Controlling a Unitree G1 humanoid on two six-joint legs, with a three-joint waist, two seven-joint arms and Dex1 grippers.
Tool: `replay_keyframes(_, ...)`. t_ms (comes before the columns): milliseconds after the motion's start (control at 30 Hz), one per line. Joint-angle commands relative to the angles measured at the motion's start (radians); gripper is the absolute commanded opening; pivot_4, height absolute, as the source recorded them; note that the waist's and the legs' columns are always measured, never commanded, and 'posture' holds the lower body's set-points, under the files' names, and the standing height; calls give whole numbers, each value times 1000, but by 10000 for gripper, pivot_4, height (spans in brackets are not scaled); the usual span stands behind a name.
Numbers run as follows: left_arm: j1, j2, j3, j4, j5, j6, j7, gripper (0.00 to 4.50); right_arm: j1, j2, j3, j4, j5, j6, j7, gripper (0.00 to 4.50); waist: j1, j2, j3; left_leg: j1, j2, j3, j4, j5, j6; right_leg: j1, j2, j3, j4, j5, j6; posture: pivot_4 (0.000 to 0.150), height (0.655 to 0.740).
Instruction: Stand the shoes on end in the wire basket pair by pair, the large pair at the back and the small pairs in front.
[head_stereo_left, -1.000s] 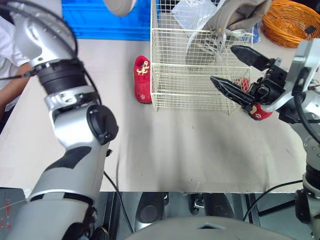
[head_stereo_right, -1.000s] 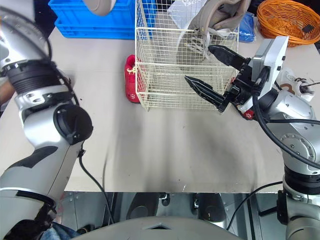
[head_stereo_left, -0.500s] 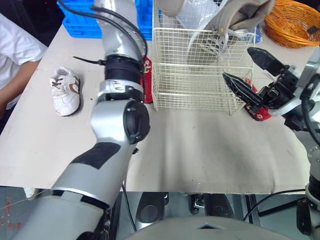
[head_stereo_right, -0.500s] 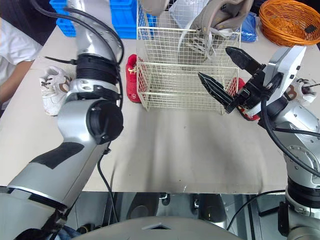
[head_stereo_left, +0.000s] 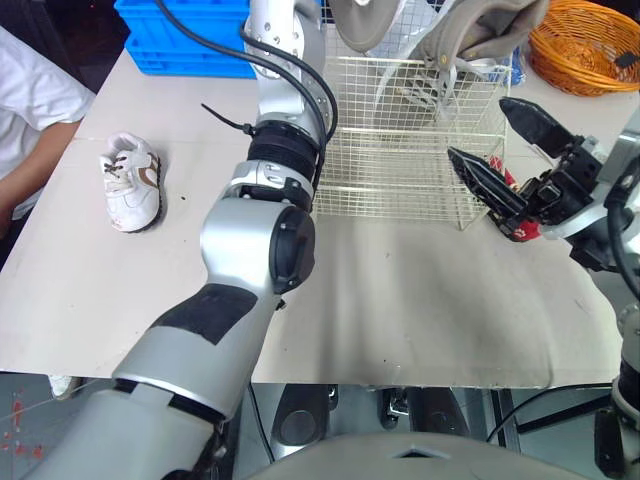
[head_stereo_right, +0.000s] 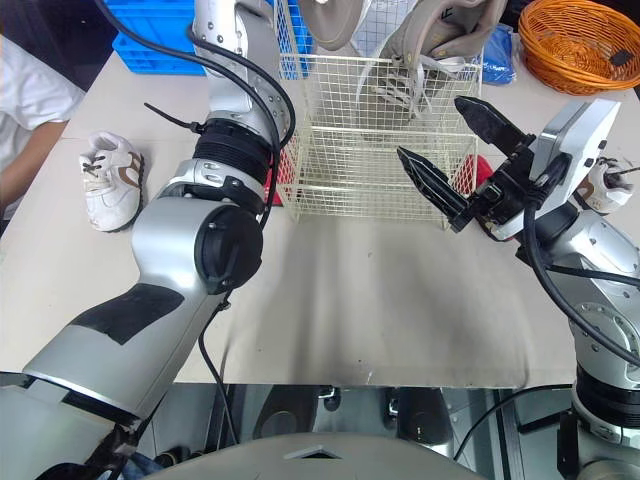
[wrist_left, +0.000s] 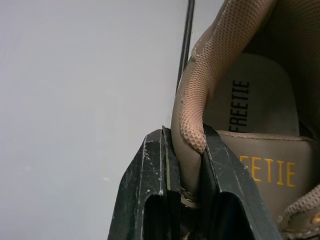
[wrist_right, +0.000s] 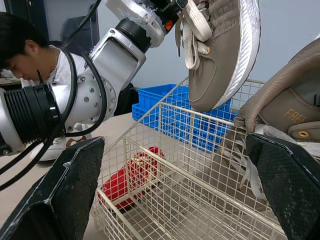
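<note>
A small white sneaker (head_stereo_left: 130, 180) lies at the far left of the grey table (head_stereo_left: 400, 300). The left gripper (wrist_left: 186, 145) is clenched on the side collar of a large tan mesh shoe (wrist_right: 225, 55), which hangs toe-down above the cream wire basket (head_stereo_left: 400, 62). I judge it should be lowered straight at the back, beside the other tan shoe (head_stereo_left: 485, 30) leaning there. The right gripper (head_stereo_left: 480, 130) hovers released at the basket's right side.

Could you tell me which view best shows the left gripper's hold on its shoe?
The left wrist view: the left gripper pinches the shoe's side collar. The right wrist view shows it hanging above the basket; eye views crop it.
</note>
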Motion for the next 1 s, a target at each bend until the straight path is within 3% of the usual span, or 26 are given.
replay_keyframes(33, 23, -15, -33, -49, 36, -30, 40, 2506, -1, -12, -39, -35, 10, -26, -5, 45000, 0, 0, 0, 0, 0, 0, 0, 0, 0, 0, 0, 0, 0, 0, 0, 1500, 6860)
replay_keyframes(400, 224, -28, -103, -220, 122, -4, 164, 2506, -14, -17, -35, -21, 11, -29, -1, 45000, -1, 1, -1, 3, 0, 1, 1, 0, 0, 2, 0, 1, 2, 0, 0, 1500, 6860)
replay_keyframes(767, 365, -44, -155, -435, 131, 134, 159, 2506, -25, -16, -29, -8, 11, -29, 2, 45000, 0, 2, -1, 2, 0, 0, 0, 0, 0, 1, 0, 1, 1, 0, 0, 1500, 6860)
replay_keyframes(1000, 412, -51, -171, -470, 112, 284, 145, 2506, -23, -16, -31, -9, 9, -31, 0, 45000, 0, 2, -1, 2, 0, 0, 0, 0, 0, 1, -1, 0, 0, 0, 0, 1500, 6860)
